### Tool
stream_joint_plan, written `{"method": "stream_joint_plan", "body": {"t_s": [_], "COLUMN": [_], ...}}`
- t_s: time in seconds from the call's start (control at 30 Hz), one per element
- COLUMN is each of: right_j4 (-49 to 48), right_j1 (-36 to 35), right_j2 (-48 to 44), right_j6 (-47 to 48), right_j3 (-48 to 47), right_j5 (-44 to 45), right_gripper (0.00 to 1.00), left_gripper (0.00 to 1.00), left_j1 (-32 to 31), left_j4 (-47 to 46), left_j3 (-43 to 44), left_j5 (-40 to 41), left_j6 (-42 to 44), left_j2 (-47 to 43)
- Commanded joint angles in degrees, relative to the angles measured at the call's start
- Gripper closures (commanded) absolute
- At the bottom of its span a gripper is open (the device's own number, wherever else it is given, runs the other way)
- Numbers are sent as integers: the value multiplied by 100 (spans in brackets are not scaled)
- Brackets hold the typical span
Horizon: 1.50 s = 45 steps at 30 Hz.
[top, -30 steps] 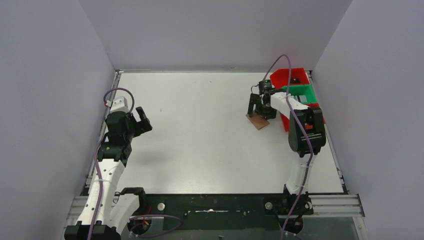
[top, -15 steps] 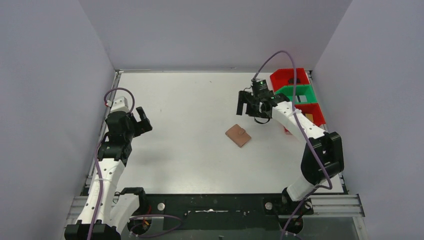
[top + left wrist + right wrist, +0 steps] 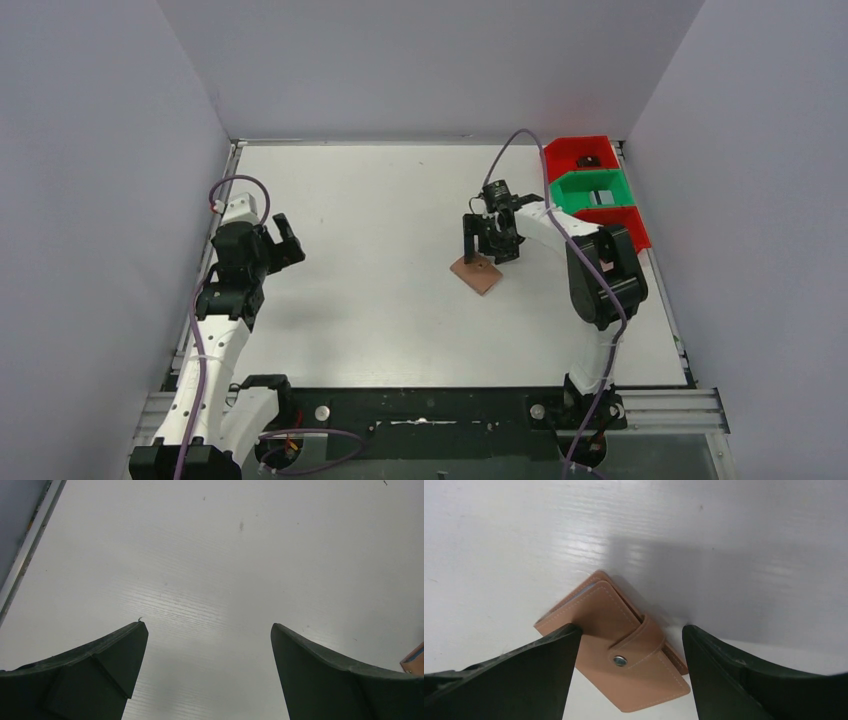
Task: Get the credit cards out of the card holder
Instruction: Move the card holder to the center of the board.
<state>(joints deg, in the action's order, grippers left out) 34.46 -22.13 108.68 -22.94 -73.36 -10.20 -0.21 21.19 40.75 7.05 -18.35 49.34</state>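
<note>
right pincer (image 3: 629, 630) wide apart, empty | card holder (image 3: 599, 612) beneath it, probably about to be gripped | snap tab (image 3: 636, 641) fastened | left pincer (image 3: 207, 626) agape, empty

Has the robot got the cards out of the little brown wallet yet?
Not yet. Nothing looks done: the card holder lies on the table with its snap tab fastened, and no cards show. In hand: the right arm hangs over it, jaws open on either side. Left to do: unsnap it, open it, pull the cards out. The left arm sits far off, jaws open.
</note>
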Motion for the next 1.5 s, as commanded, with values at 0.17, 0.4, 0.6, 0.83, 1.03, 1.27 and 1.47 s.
{"method": "stream_joint_plan", "body": {"t_s": [0.17,0.4,0.6,0.83,1.03,1.27,1.47], "right_j4": [-262,-436,-101,671,663,753,1250], "right_j1": [-521,-1660,-2316,-1494,218,1631,2043], "right_j2": [-318,-712,-932,-1376,-1594,-764,505], "right_j6": [-224,-1462,-1626,-1503,-1529,-1756,-2187], "right_j3": [337,659,-14,-749,-1049,-2034,-3575], "right_j5": [-271,143,815,2599,3187,3211,3444], "right_gripper": [35,38,28,12,10,14,15], "left_gripper": [3,3,3,3,3,3,3], "left_j1": [38,43,47,47,47,57,56], "left_j4": [-205,-227,-218,-186,-206,-193,-207], "left_j3": [92,99,108,100,100,101,98], "left_j5": [-34,-97,-107,-63,-80,-93,-132], "left_j6": [77,86,86,86,86,92,102], "left_j2": [10,103,137,89,77,61,114]}}
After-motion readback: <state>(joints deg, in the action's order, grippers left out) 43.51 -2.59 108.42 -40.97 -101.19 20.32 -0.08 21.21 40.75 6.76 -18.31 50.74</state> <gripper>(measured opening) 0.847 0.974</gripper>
